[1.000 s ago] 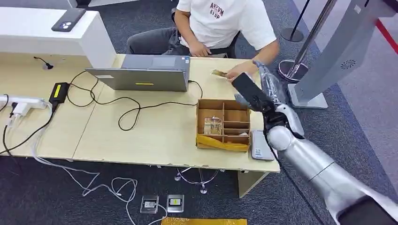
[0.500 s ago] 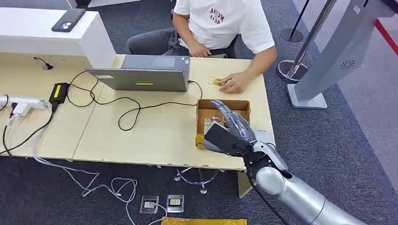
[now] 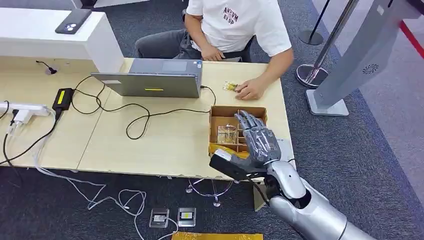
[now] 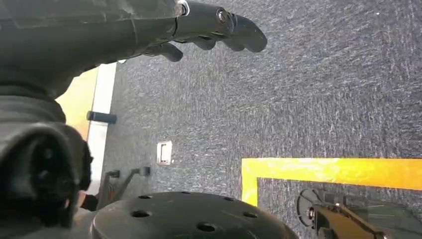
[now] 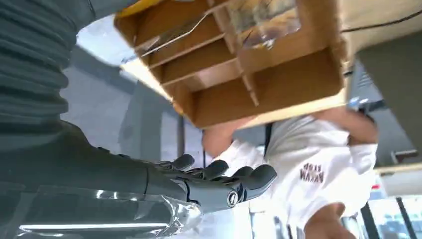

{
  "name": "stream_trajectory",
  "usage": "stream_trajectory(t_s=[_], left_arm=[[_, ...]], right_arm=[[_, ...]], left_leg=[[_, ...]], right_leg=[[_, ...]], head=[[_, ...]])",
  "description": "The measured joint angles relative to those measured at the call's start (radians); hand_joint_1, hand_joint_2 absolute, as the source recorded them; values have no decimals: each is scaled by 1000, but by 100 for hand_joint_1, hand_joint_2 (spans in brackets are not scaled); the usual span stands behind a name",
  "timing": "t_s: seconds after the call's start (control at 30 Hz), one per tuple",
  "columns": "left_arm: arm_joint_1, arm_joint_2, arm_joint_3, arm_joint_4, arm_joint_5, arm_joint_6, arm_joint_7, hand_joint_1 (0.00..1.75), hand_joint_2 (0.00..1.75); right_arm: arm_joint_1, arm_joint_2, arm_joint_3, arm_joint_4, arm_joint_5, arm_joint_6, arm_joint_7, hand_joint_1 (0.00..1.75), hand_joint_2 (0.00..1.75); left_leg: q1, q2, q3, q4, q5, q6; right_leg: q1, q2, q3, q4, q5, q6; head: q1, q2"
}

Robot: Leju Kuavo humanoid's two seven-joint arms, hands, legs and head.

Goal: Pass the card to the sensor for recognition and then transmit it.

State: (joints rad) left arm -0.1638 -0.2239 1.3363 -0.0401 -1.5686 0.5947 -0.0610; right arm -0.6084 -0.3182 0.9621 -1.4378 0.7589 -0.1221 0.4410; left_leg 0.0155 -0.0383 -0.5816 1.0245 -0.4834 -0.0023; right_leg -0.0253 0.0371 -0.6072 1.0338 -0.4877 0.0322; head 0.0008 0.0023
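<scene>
Right hand [image 3: 256,140] hovering over the near right end of the desk [image 3: 165,140], above the cardboard organizer box [image 3: 225,120], fingers spread and extended, holding nothing. In the right wrist view, same hand [image 5: 219,181] open-palmed, with the box's compartments [image 5: 239,64] above it in the picture. Left hand [image 4: 199,30] hanging low over grey carpet, fingers loosely extended with nothing in them, well away from the desk.

Card [image 3: 230,86] lying flat on the far side of the desk, beyond the box from the right hand, with the fingertips of a seated person's hand [image 3: 250,90] at it. Long axis roughly across the desk, from laptop [image 3: 155,82] side toward the person's hand, though too small to be sure. Right hand clearly the nearer one; left arm out of reach. Probably a forward reach past the box's far wall for any next pick, toward the person. Sensor not certainly identifiable from here.

Readable writing: red lettering on the person's white shirt, blurred, not legible with confidence. Yellow label on the laptop's edge, unreadable.
</scene>
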Motion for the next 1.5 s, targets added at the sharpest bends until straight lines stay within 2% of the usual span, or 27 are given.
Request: stream_trajectory(t_s=[0.23,0.87,1.5], left_arm=[[0,0,7,0,-2,1,7,0,0],[-1,0,21,0,-2,3,7,0,0],[-2,2,21,2,-2,3,2,0,0]], right_arm=[[3,-3,0,45,182,-71,29,0,175],[3,24,-1,199,144,-84,-5,0,175],[-1,50,-3,277,131,-89,-13,0,175]], left_leg=[[0,0,0,0,0,0],[0,0,0,0,0,0],[0,0,0,0,0,0]], right_leg=[[0,0,0,0,0,0],[0,0,0,0,0,0],[0,0,0,0,0,0]], head=[[0,0],[0,0],[0,0]])
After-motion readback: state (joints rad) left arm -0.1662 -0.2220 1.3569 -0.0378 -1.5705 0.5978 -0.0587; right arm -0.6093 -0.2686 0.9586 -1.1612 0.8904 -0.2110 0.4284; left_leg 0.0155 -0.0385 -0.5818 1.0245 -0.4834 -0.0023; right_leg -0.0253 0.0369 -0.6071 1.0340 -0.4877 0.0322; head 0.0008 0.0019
